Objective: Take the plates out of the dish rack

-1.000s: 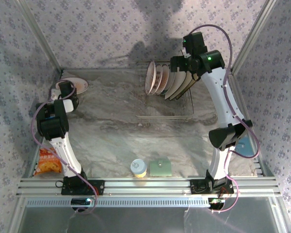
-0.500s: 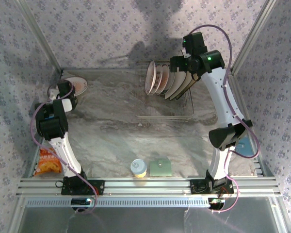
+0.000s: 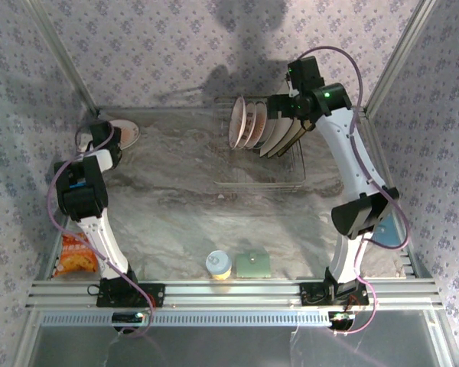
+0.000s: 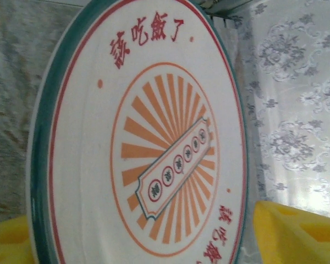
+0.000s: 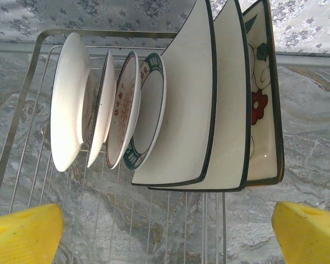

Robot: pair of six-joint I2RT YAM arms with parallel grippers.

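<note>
A small round plate (image 3: 127, 131) with a teal rim and orange sunburst lies on the table at the back left. It is seen close up as the round plate (image 4: 137, 143). My left gripper (image 3: 107, 138) stands open around its near edge, a yellow fingertip (image 4: 297, 234) clear of the rim. The wire dish rack (image 3: 260, 182) at the back right holds several upright plates (image 3: 264, 126): round ones (image 5: 118, 110) on the left, square cream ones (image 5: 192, 104) and a flower-printed one (image 5: 261, 99) on the right. My right gripper (image 3: 281, 107) hovers open above them, empty.
A yellow cup (image 3: 219, 264) with a pale lid and a green square pad (image 3: 252, 263) sit near the front rail. An orange snack bag (image 3: 76, 256) lies at the front left and a blue object (image 3: 386, 229) behind the right arm. Patterned walls close in the back and sides.
My left gripper has opened and let go of the round plate, which now rests on the table. The right gripper has shifted slightly over the rack, still open.
</note>
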